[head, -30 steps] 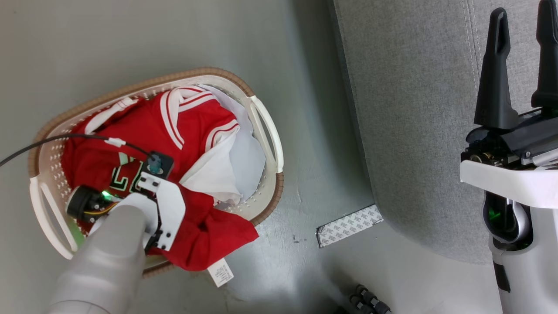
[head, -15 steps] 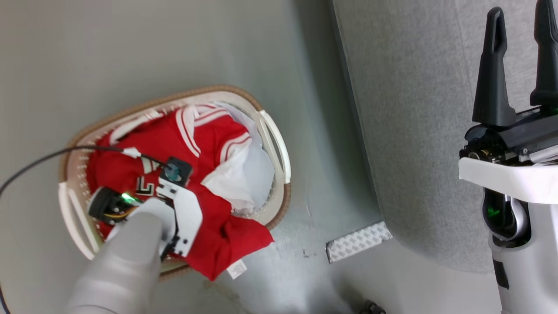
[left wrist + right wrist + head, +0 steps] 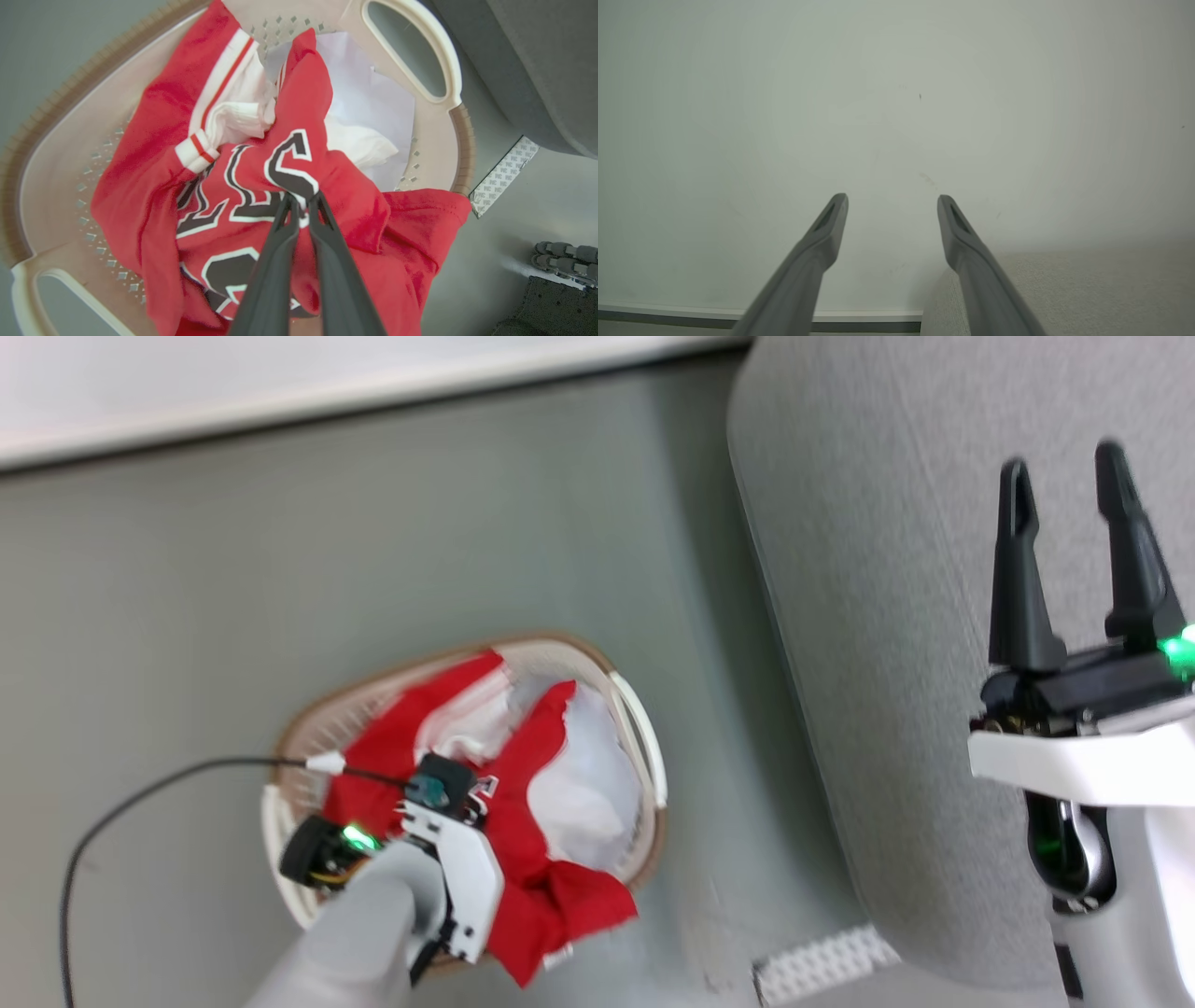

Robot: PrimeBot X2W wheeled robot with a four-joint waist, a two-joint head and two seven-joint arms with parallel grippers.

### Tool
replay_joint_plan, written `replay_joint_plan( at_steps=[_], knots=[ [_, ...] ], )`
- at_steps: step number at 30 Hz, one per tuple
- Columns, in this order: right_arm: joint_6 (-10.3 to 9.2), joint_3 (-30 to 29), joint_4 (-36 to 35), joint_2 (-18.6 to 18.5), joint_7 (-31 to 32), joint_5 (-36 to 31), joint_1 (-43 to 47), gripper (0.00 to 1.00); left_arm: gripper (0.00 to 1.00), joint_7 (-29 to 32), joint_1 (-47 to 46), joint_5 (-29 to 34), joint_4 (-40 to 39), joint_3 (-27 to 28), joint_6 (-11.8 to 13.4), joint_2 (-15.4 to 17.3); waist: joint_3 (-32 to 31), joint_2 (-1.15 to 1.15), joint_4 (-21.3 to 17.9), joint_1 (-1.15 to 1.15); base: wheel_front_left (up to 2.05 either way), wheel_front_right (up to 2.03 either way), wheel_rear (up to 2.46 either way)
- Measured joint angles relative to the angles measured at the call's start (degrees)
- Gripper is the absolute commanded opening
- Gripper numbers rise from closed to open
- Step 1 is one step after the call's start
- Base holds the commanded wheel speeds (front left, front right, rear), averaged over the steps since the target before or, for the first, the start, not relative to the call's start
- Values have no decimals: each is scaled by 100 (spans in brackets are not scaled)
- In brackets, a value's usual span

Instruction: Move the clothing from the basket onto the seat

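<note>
left tool point(image 3: 301, 198) pinching thin jersey point(image 3: 154, 154) fold, risking slip or dragging pale cloth point(image 3: 369, 107) at 1 o'clock; right tool point(image 3: 1061, 462) gaping wide.

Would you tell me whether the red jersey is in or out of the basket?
In: the jersey lies bunched inside the basket, one corner over its rim; left pincer shut on it.

Crumpled lettering point(image 3: 286, 161) on jersey point(image 3: 149, 140), illegible

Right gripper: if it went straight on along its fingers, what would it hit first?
Nothing close: past the open right gripper lies a pale grey-green surface, seemingly a wall; depth unclear. The light-grey fabric sofa sits off that line, lower right.
</note>
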Motion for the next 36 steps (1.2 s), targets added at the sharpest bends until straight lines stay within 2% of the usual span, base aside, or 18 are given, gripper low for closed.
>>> replay_joint_plan(
  at_steps=[11, 20, 25, 31, 36],
  knots=[
    [1, -88, 309, -343, -1, 58, 627, 100, 0, -354, 608, -1294, -947, -918, 0, -43, -1293, 0, 485, -1, 0, 0, 0],
    [1, -48, 508, -466, 0, 141, 1003, 100, 0, -583, 848, -2012, -1535, -1414, -1, 13, -2152, 0, 844, -2, 0, 0, 0],
    [1, 23, 598, -520, 0, 203, 1222, 100, 0, -800, 954, -2320, -1879, -1449, 0, 122, -2594, 0, 977, -2, 0, 0, 0],
    [1, 136, 688, -536, -1, 272, 1546, 100, 0, -923, 996, -2408, -2384, -1374, 1, 270, -3037, 0, 1085, -1, 0, 0, 0],
    [1, 204, 736, -512, -1, 323, 1759, 100, 0, -920, 926, -2437, -3011, -1287, 107, 435, -3232, 0, 1169, -1, 0, 0, 0]
  ],
)
